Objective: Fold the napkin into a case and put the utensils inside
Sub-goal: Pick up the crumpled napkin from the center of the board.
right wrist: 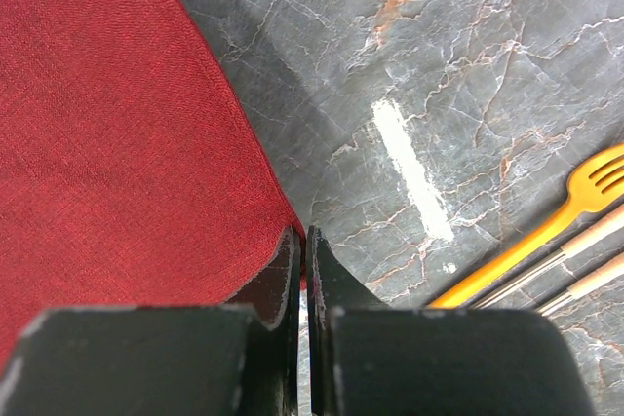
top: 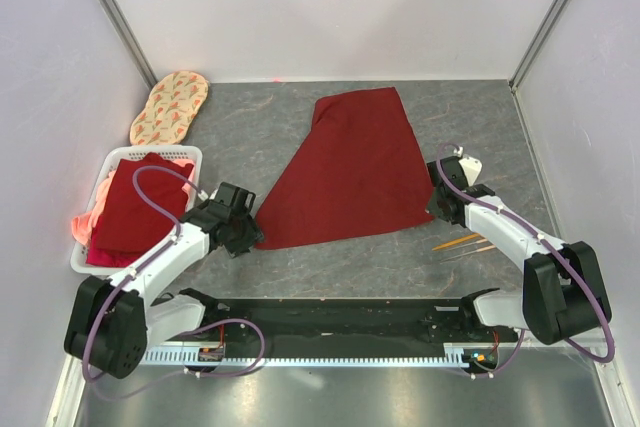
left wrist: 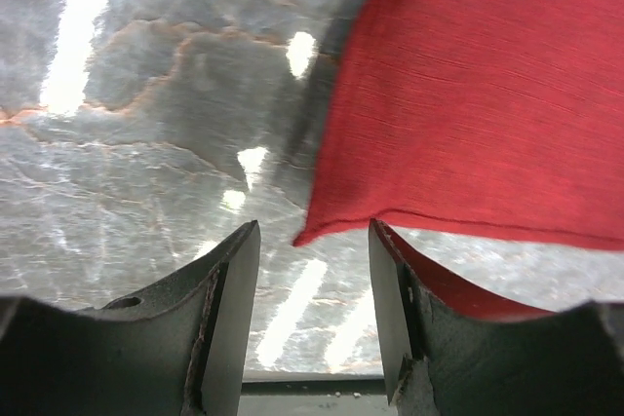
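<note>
The dark red napkin (top: 350, 172) lies on the grey marble table, its far left part folded over so it tapers to the back. My left gripper (top: 245, 232) is open at the napkin's near left corner; in the left wrist view the corner (left wrist: 322, 231) lies just ahead, between the open fingers of that gripper (left wrist: 314, 231). My right gripper (top: 437, 207) is shut on the napkin's near right corner (right wrist: 244, 211), pinched between the jaws of that gripper (right wrist: 304, 236). The utensils (top: 462, 243) lie right of it: a gold fork (right wrist: 546, 241) and thin silver pieces (right wrist: 585, 255).
A white basket (top: 190, 154) with brighter red and pink cloths (top: 135, 209) stands at the left, close to my left arm. An oval beige patterned mat (top: 170, 107) lies at the back left. Walls enclose the table on three sides.
</note>
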